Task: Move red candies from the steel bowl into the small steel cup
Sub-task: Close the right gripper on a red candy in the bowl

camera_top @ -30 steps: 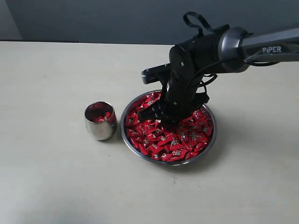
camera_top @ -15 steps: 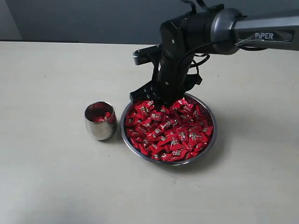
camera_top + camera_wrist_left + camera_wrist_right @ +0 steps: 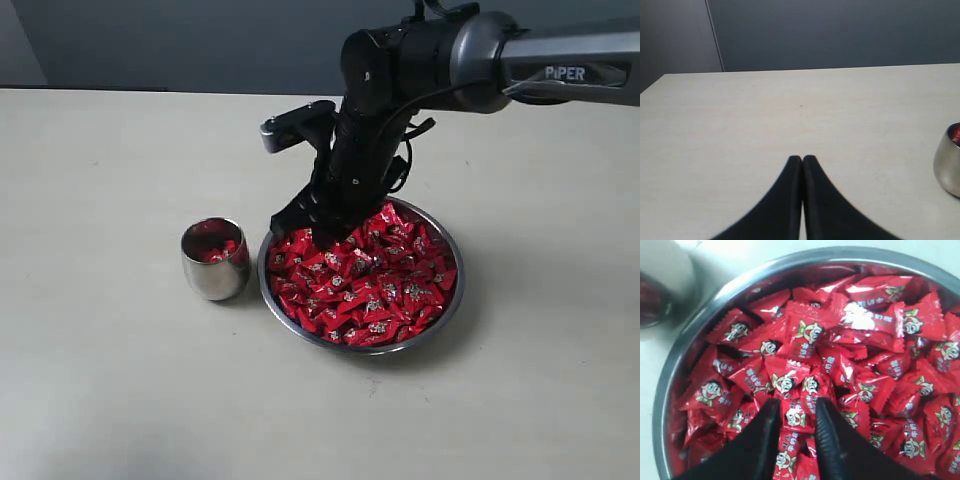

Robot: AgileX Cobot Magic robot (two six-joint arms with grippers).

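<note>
The steel bowl (image 3: pixel 372 350) is heaped with red candies (image 3: pixel 375 285), seen up close in the right wrist view as red candies (image 3: pixel 875 340) inside the bowl's rim (image 3: pixel 692 337). My right gripper (image 3: pixel 303 233) hangs just above the bowl's left edge. In its wrist view the right gripper (image 3: pixel 797 407) is part open and empty, with candies in the bowl showing below between its black fingers. The small steel cup (image 3: pixel 214 262) stands just left of the bowl with a few candies inside. My left gripper (image 3: pixel 802 158) is shut and empty over bare table, with the cup (image 3: pixel 950 167) off to one side.
The beige table (image 3: pixel 120 380) runs wide around the bowl and cup. A dark grey wall (image 3: pixel 200 40) backs it. The right arm (image 3: pixel 560 70) reaches in from the right above the table.
My right gripper has lifted out of the candy pile and shifted left toward the cup side of the bowl, its jaws unchanged. Bowl and cup have not moved.
</note>
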